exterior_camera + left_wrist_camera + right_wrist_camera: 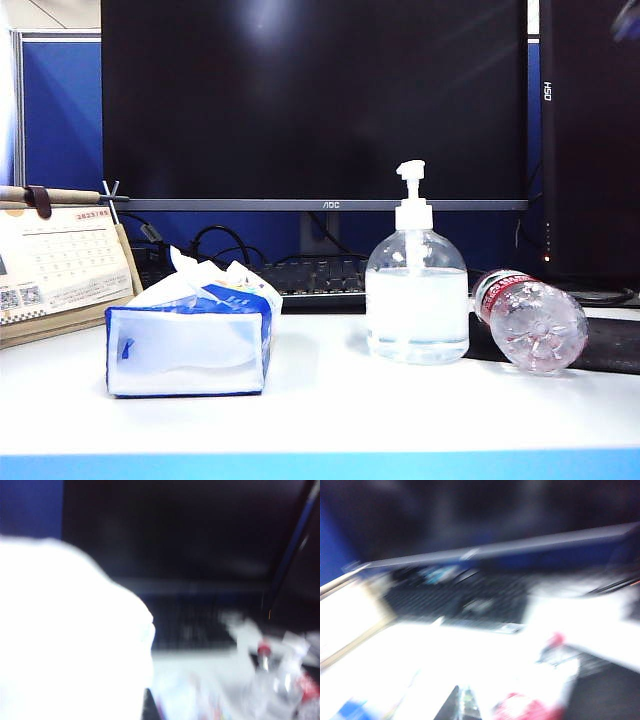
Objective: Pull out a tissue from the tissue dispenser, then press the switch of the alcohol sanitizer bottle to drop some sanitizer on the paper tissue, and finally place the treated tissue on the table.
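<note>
Both wrist views are very blurry, so a reach now could miss and tip the alcohol sanitizer bottle (416, 300) or bump the water bottle (530, 320) lying just beside it. The tissue dispenser (188, 345) sits on the worktop (400, 410), left of the sanitizer, with a tissue (205, 275) poking out on top. The left gripper and right gripper show at the bottom edge of their own wrist views; both have their fingers together. A big white blur fills the left wrist view, and I cannot tell if it is a held tissue

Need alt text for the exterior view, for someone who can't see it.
Neither end effector is in this view. On the table, the tissue dispenser lies left of the upright alcohol sanitizer bottle; a water bottle lies on its side at right.
</note>
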`<state>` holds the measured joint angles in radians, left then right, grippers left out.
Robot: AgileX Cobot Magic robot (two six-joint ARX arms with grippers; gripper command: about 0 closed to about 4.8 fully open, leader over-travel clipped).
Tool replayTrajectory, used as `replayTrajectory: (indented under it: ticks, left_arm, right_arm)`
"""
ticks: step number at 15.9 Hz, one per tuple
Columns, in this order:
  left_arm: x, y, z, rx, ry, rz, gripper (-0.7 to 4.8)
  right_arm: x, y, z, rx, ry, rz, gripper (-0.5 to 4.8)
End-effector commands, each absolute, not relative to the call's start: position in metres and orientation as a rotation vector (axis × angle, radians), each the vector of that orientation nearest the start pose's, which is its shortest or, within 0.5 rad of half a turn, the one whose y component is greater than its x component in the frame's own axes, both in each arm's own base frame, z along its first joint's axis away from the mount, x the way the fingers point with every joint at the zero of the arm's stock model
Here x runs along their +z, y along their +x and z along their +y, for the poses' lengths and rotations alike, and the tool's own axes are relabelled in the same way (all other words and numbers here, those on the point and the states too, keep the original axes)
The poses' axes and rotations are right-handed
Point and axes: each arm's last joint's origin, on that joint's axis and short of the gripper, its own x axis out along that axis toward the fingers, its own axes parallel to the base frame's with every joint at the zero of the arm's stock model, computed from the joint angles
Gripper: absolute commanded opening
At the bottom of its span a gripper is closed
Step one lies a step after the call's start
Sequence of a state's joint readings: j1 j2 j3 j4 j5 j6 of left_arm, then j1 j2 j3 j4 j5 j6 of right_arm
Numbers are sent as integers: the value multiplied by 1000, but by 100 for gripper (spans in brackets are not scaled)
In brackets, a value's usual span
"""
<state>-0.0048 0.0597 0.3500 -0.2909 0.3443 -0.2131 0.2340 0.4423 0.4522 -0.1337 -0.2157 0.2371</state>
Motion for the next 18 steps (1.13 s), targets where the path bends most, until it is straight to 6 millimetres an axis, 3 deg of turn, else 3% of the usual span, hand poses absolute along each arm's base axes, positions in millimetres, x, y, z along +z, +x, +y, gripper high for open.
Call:
replayTrajectory:
  ticks: [1,6,9,10,11,12,18]
  left_arm:
    - [203,89,-10,-339,-362,90,-6]
    - [151,98,-10,-296,-475,246,-6]
    - [150,98,-10,-291,-466,247,-6]
    - [149,98,-10,-289,-471,260,70]
    - [148,98,-10,-279,-480,269,317]
    - [147,98,-9,-242,-516,281,479]
    - [149,98,-10,-276,-609,283,479]
  right_arm:
    - [240,122,39,570,312,159,-1]
    - [236,123,40,574,296,139,-1]
    - [238,123,40,579,298,112,-1]
    - [238,123,40,580,307,112,-1]
    - [238,123,40,586,307,114,-1]
    - [238,122,40,596,307,117,-1]
    - [238,122,41,615,307,124,-1]
